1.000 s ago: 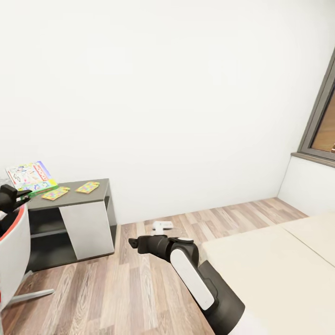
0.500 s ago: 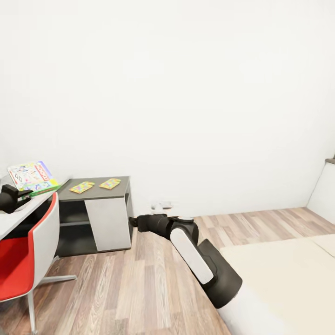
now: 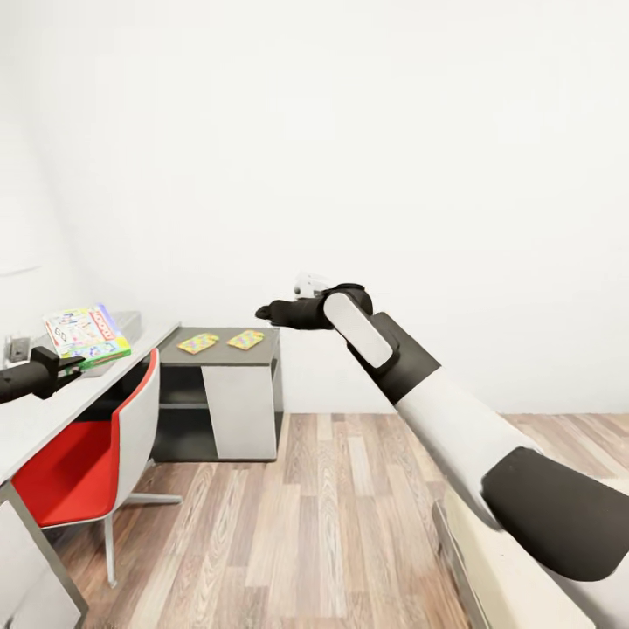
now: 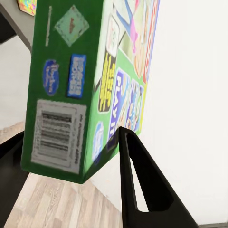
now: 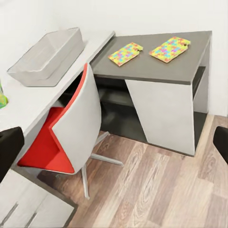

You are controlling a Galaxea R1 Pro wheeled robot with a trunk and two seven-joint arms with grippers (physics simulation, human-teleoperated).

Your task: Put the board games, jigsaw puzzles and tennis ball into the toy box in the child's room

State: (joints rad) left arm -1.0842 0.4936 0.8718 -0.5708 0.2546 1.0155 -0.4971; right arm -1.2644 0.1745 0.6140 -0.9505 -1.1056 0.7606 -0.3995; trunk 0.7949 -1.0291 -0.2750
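Broadly, largest first: a plain white wall (image 3: 349,131) fills the background above a wood-plank floor (image 3: 288,542). A corner of the beige mattress bed (image 3: 489,568) sits at the lower right of the head view, partly behind the right arm. The long pale grey-white desk table (image 5: 33,107) runs along the left, with a red-and-grey swivel chair (image 3: 87,463) tucked against it. Butted to the table's far end is a lower dark grey cabinet with a white panel (image 3: 223,397).

On the table, the shallow grey toy box with sloping sides (image 5: 47,54) lies near the wall.

The left gripper (image 3: 61,367) is clamped on the white-and-green board game box (image 3: 87,334), held above the table edge, tilted. In the left wrist view the box's green side (image 4: 61,90) carries a barcode label, a blue logo badge and a small diamond emblem; other lettering is too blurred to read. A red logo strip shows on the lid, unreadable.

Two flat jigsaw puzzles lie side by side on the cabinet top, apart from each other: one multicoloured puzzle board (image 5: 125,53) nearer the table, a second multicoloured puzzle board (image 5: 170,48) beyond it.

The right gripper (image 3: 266,312) hangs in the air in front of the wall, holding nothing; its black fingertips show at opposite edges of the right wrist view, spread wide.
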